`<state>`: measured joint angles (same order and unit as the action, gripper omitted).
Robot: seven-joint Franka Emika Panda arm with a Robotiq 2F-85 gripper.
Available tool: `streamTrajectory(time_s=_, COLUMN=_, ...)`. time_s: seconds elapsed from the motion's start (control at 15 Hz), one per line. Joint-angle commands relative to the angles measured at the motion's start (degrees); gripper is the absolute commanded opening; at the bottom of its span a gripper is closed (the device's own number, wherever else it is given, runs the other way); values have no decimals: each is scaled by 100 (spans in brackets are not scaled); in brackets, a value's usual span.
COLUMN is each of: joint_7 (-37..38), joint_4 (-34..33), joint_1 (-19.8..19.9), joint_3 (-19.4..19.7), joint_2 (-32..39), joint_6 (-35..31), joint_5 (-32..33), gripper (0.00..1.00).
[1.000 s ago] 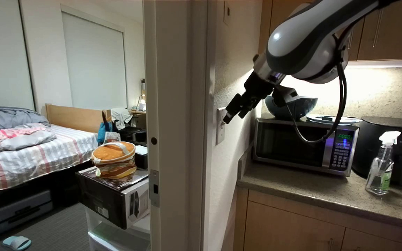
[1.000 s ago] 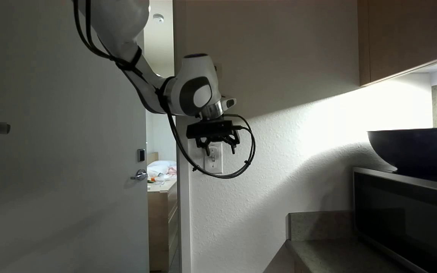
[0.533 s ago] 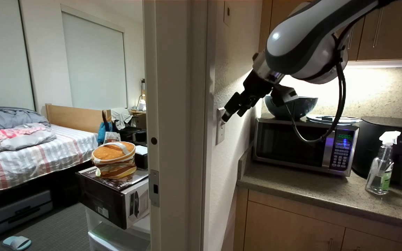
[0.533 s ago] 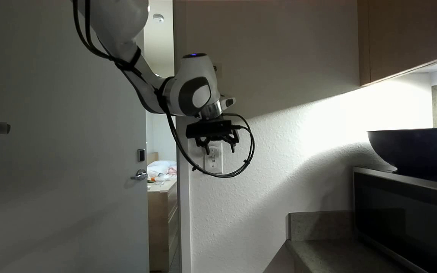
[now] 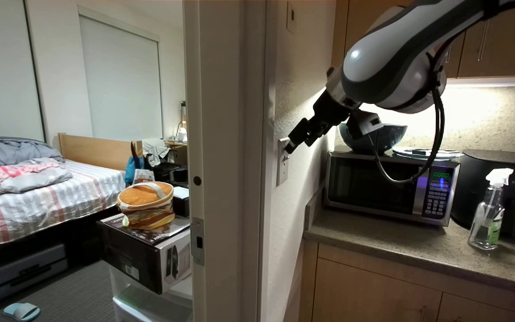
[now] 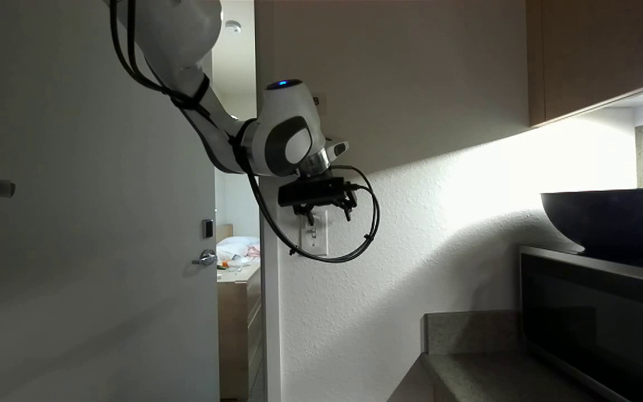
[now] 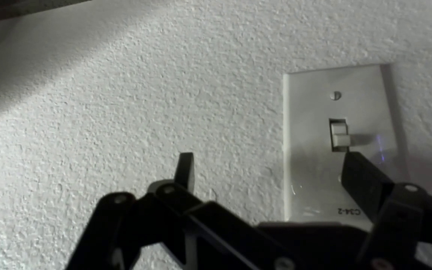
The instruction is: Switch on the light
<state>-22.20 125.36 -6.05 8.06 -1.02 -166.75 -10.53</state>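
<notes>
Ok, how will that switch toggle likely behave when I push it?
The toggle likely pivots along its slot, not sideways, since the slot's edges hem it in. It's a small stub, so the dark finger near it might slip off. The wall plate should probably stay put, as a screw shows in it.

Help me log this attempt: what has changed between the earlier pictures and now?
In both exterior views the arm has dipped slightly, while the gripper tipped its fingertips up a little. Nothing was taken hold of or let go; the gripper stays open. The switch plate, microwave and bowl stayed put; whether the toggle moved, I can't tell.
</notes>
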Motion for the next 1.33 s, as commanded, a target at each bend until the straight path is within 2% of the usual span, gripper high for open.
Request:
streamTrajectory(time_s=0.0, joint_7=-81, joint_4=6, joint_1=-11, joint_3=-5, joint_2=-3, joint_6=22, joint_5=-52, gripper=100)
streamTrajectory(time_s=0.27, joint_7=-188, joint_4=8, joint_1=-39, joint_3=-17, joint_2=-25, joint_6=76, joint_5=-203, gripper=100)
streamTrajectory(time_s=0.47, joint_7=0, joint_4=-20, joint_1=-5, joint_3=3, joint_2=42, joint_6=118, joint_5=-36, gripper=100)
streamTrajectory(time_s=0.67, joint_7=338, joint_4=-85, joint_1=65, joint_3=72, joint_2=152, joint_6=563, joint_5=257, gripper=100)
streamTrajectory(time_s=0.93, joint_7=358, joint_4=-173, joint_1=30, joint_3=146, joint_2=204, joint_6=1105, joint_5=80, gripper=100)
streamTrajectory(time_s=1.0, joint_7=415, joint_4=-195, joint_1=323, joint_3=-138, joint_2=218, joint_6=1195, joint_5=126, gripper=100)
streamTrajectory(time_s=1.27, joint_7=369, joint_4=-112, joint_1=471, joint_3=-292, joint_2=180, joint_6=1122, joint_5=117, gripper=100)
